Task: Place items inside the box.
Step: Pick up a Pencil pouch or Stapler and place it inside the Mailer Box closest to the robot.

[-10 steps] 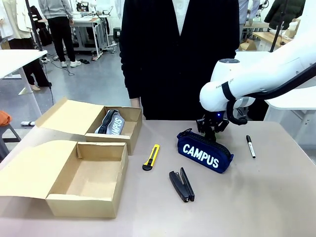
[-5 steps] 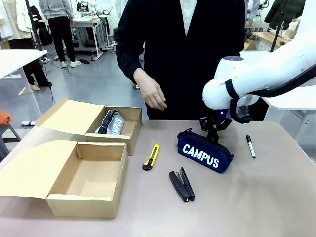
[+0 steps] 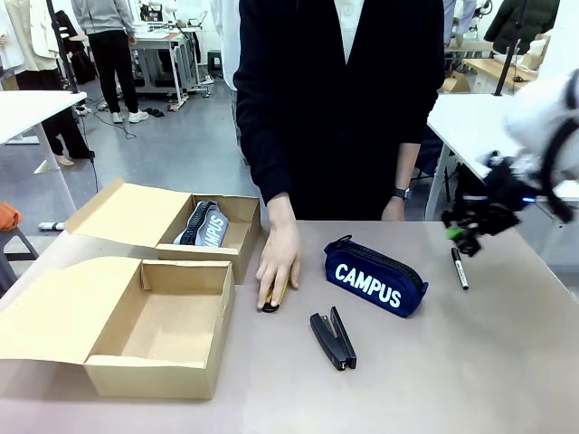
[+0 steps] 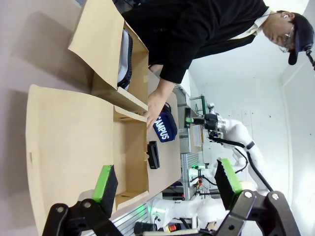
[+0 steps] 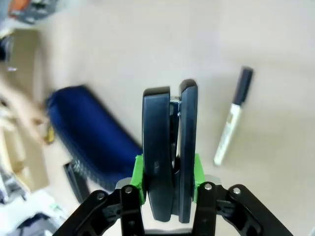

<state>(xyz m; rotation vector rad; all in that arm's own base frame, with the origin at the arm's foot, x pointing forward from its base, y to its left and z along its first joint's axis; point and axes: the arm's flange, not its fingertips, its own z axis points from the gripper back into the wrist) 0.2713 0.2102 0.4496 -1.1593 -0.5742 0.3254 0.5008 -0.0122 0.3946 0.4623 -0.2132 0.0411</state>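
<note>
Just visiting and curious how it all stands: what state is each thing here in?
Far box: open, grey pencil case inside.
Near box: open.
Navy CAMPUS case: closed, on the table.
Yellow utility knife: under the person's hand.
Stapler: lying on the table.
Marker: capped, on the table.
Left gripper: open.
Right gripper: shut on a black clip-like item.

Marker (image 3: 460,268) right of pencil case (image 3: 375,287), on table (image 3: 507,362)
</note>
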